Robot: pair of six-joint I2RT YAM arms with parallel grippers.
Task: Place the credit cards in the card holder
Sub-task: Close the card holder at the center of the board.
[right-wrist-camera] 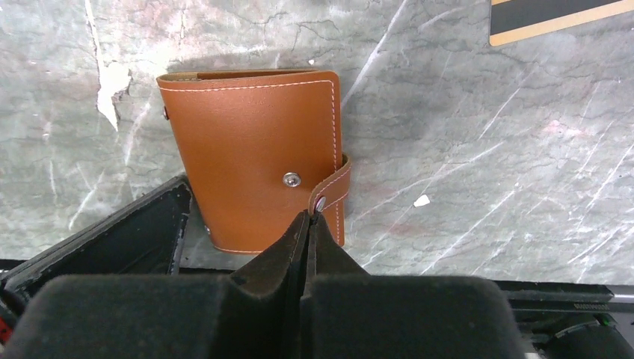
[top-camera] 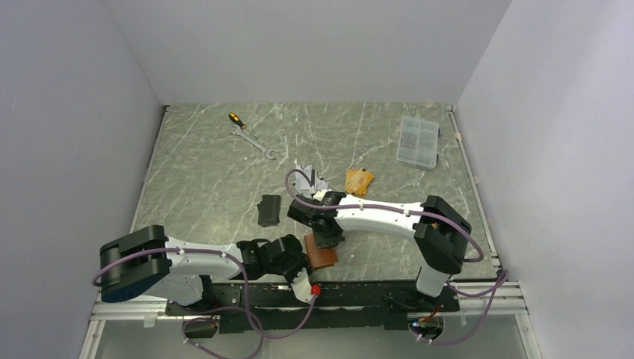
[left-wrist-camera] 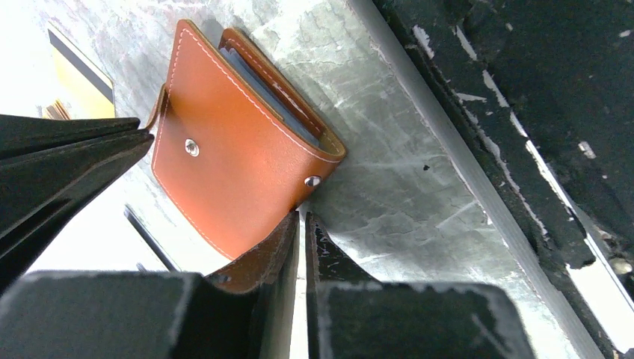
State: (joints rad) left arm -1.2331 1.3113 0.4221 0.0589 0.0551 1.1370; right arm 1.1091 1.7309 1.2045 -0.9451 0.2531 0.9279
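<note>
Table (top-camera: pixel 209 187) is the biggest thing here. It is grey with pale cracks like stone, and white walls (top-camera: pixel 75 112) stand round it.

The left arm (top-camera: pixel 187 262) lies low along the near edge and reaches to the right. The right arm (top-camera: pixel 389 217) bends across to the left. Both arms meet at the same spot near the front of the table.

At that spot lies the card holder (right-wrist-camera: pixel 254 149). It is brown leather, folded shut and flat on the table, close to the black rail (left-wrist-camera: pixel 523 112) at the near edge. Its little strap (right-wrist-camera: pixel 336 183) curls round one side, and the strap's button is not pressed onto the button on the cover.

The left claw (left-wrist-camera: pixel 302 218) has its fingers very close, with only a thin slit between them. Its tips sit right at the edge of the card holder, and nothing shows in the slit. The right claw (right-wrist-camera: pixel 308 218) has its fingers pressed together, with the tips right at the end of the strap. It is too hard to tell if it pinches the strap.

A clear box (top-camera: pixel 419 140) sits far back on the right. A stack of black cards (top-camera: pixel 269 210) lies left of the claws. A wrench (top-camera: pixel 256 142) lies far back on the left.

The gold credit cards (top-camera: pixel 359 181) lie on the table behind the right claw, apart from the card holder. The grey credit cards (top-camera: pixel 308 178) lie just left of them, partly behind a purple cable (top-camera: pixel 293 187).
</note>
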